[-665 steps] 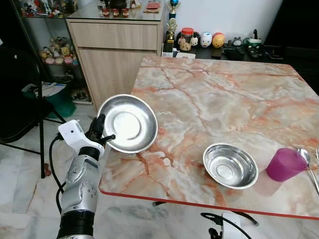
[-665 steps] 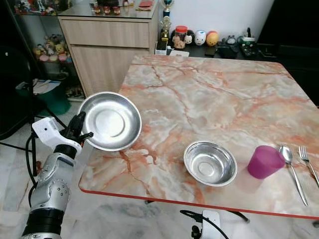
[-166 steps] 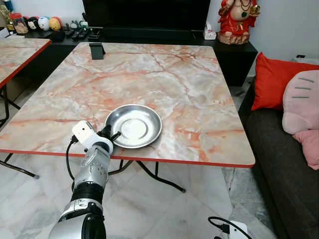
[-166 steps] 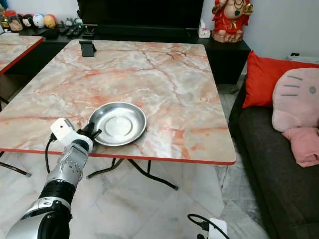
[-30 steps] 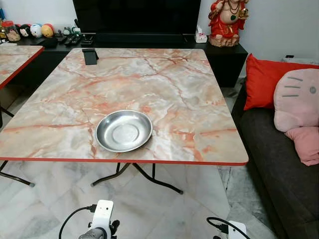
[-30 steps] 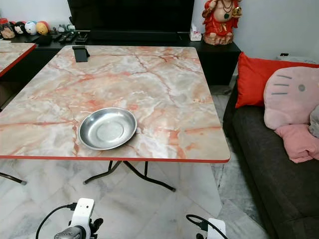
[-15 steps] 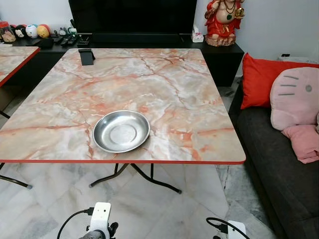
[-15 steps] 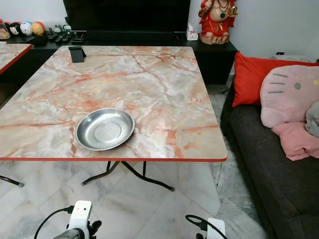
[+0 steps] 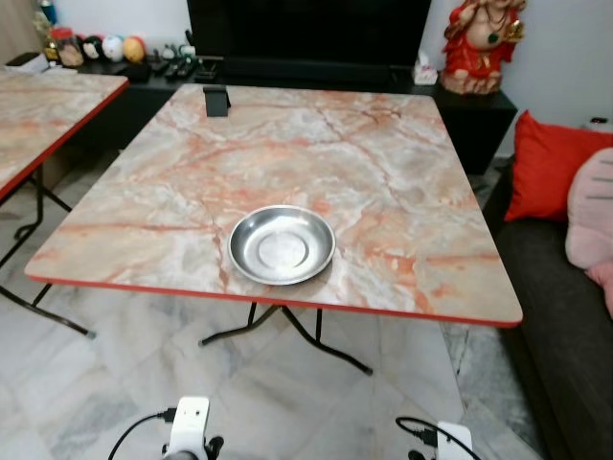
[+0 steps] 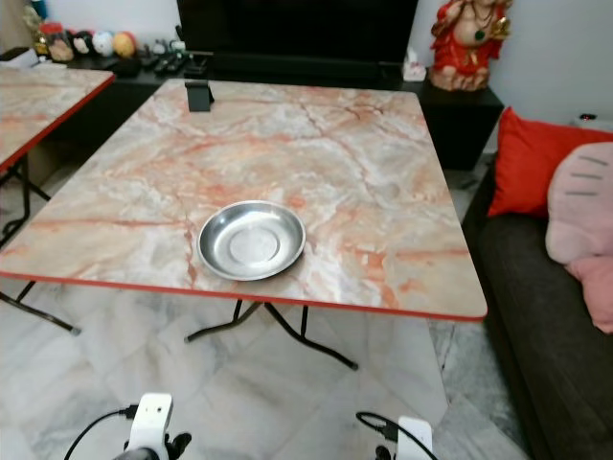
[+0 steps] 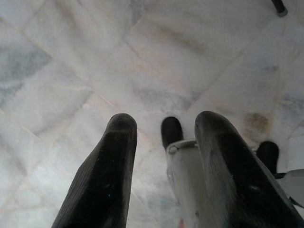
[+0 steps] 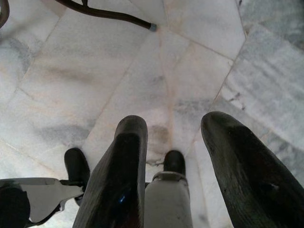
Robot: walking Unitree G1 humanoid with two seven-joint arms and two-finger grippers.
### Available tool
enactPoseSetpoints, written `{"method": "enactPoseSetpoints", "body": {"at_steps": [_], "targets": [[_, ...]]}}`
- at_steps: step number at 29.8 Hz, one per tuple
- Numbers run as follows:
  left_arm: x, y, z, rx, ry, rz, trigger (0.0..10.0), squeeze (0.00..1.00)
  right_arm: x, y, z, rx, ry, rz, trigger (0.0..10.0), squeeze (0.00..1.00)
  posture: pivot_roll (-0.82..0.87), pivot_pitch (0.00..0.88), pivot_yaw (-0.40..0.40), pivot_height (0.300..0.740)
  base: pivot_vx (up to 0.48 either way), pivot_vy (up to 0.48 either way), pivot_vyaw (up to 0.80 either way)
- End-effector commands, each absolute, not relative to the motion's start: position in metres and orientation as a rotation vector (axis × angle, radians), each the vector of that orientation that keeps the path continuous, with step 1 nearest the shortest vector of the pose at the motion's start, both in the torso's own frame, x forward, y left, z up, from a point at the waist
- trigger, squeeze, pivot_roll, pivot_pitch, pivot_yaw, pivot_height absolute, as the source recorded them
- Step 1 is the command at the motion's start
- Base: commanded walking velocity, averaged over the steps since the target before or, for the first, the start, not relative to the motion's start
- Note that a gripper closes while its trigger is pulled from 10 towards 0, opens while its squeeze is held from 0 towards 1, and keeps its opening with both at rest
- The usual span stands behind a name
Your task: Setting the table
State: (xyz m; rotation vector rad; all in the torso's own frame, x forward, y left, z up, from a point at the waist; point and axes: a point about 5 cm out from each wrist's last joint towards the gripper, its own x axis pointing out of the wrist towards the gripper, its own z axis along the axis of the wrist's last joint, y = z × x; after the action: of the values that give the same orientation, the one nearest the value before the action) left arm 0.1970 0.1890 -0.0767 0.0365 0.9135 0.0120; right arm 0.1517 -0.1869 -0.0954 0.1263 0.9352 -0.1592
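A round steel bowl [image 9: 282, 245] sits alone on the marble table [image 9: 383, 172] with the red rim, close to the near edge and midway between the left and right sides. Both arms hang low beside my body, well below the tabletop. The left gripper [image 11: 161, 128] is open over the pale floor tiles, with nothing between its black fingers [image 11: 102, 180]. The right gripper [image 12: 173, 128] is open too, pointing down at the floor, its fingers [image 12: 121, 175] bare.
A small black stand [image 9: 217, 100] sits at the table's far left corner. A second marble table [image 9: 48, 110] stands at the left. A dark sofa [image 9: 565, 316] with red [image 9: 548, 165] and pink cushions lies to the right. A black TV console [image 9: 316, 72] and red figurine [image 9: 482, 43] are behind.
The left arm has let go of the bowl, which stays on the table, and dropped to my side. In the last second my view has turned left, bringing more of the second table into sight.
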Motion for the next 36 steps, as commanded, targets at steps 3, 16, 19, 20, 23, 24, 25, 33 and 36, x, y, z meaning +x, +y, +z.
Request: {"method": "enactPoseSetpoints", "body": {"at_steps": [3,16,19,20,23,24,25,33,36], "targets": [[0.196,0.188,-0.078,0.043,0.927,0.003,10.0,0.00,0.151,-0.190,-0.095,0.133,0.937,-0.176,10.0,0.00,-0.02,0.000,-0.015,0.740,0.000,0.246,0.00],[0.216,0.180,-0.068,0.057,0.883,-0.028,10.0,0.00,0.152,-0.187,-0.095,0.137,0.935,-0.175,10.0,0.00,-0.02,0.000,0.005,0.740,0.000,0.255,0.00],[0.218,0.181,-0.067,0.057,0.879,-0.029,10.0,0.00,0.152,-0.185,-0.096,0.138,0.938,-0.172,10.0,0.00,-0.03,0.000,0.006,0.740,0.000,0.264,0.00],[0.218,0.181,-0.067,0.057,0.879,-0.029,10.0,0.00,0.152,-0.185,-0.096,0.138,0.938,-0.172,10.0,0.00,-0.03,0.000,0.006,0.740,0.000,0.270,0.00],[0.217,0.183,-0.067,0.055,0.880,-0.021,10.0,0.00,0.152,-0.185,-0.096,0.140,0.938,-0.177,10.0,0.00,-0.02,0.000,0.007,0.740,0.000,0.316,0.00],[0.217,0.184,-0.067,0.052,0.878,-0.011,10.0,0.00,0.152,-0.185,-0.096,0.137,0.941,-0.173,10.0,0.00,-0.02,0.000,0.007,0.740,0.000,0.322,0.00],[0.217,0.184,-0.067,0.052,0.878,-0.011,10.0,0.00,0.152,-0.185,-0.096,0.137,0.941,-0.173,10.0,0.00,-0.02,0.000,0.007,0.740,0.000,0.322,0.00],[0.213,0.194,-0.068,0.031,0.875,0.051,10.0,0.00,0.152,-0.185,-0.096,0.126,0.942,-0.165,10.0,0.00,-0.02,0.000,-0.001,0.740,0.000,0.323,0.00],[0.213,0.194,-0.068,0.031,0.875,0.050,10.0,0.00,0.153,-0.185,-0.095,0.124,0.940,-0.162,10.0,0.00,-0.01,0.000,-0.003,0.740,0.000,0.322,0.00]]}}
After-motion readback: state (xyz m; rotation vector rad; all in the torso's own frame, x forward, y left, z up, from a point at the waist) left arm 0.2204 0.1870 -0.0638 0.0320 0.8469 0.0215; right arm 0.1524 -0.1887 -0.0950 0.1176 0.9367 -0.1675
